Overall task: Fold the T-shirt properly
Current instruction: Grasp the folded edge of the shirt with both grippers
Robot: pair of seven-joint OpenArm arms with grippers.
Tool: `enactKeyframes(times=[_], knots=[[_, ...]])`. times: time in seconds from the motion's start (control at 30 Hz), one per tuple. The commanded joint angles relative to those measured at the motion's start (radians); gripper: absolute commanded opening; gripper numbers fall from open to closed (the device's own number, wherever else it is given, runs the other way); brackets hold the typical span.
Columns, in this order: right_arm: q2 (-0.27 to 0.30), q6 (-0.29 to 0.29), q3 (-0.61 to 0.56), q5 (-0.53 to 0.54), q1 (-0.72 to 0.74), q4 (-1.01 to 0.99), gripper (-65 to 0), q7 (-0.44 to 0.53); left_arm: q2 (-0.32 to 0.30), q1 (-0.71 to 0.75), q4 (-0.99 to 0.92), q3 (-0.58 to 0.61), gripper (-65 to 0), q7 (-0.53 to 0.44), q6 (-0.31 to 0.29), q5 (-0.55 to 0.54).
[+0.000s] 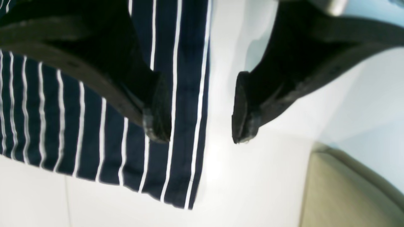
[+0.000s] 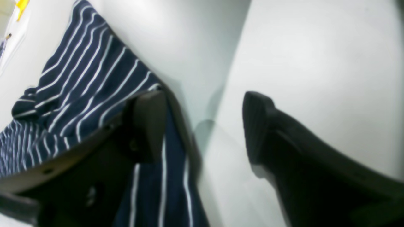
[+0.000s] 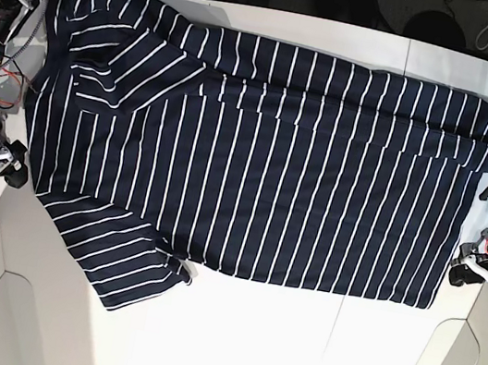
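1. The T-shirt point(image 3: 258, 157) lies spread across the table point(image 3: 292, 341), far edge partly folded, near sleeve still out.
2. Left gripper point(image 1: 202, 110): jaws wide, empty, straddling the hem corner.
3. Right gripper point(image 2: 202, 126): jaws wide, empty, at the shirt's edge.
4. Risk: a jaw closing beside the edge pinches nothing, or takes one layer only, skewing the fold.

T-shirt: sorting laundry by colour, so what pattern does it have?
Dark navy with thin white stripes; the T-shirt shows best in the base view.
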Motion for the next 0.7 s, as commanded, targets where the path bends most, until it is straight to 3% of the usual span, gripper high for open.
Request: enactKeyframes(times=[0.0, 0.2, 0.67], knots=[[0.008, 0.008, 0.001, 0.010, 0.023, 0.009, -26.8, 0.012, -0.015, -0.036, -0.011, -0.001, -31.4, -0.031, 0.003, 0.002], [-0.032, 0.008, 0.001, 0.008, 0.023, 0.009, -26.8, 0.011, 0.032, -0.066, -0.124, 0.003, -31.4, -0.055, 0.024, 0.020], [-0.117, 0.013, 0.000, 0.008, 0.022, 0.009, -26.8, 0.005, 0.130, -0.078, -0.132, 0.003, -31.4, -0.075, 0.032, 0.028]])
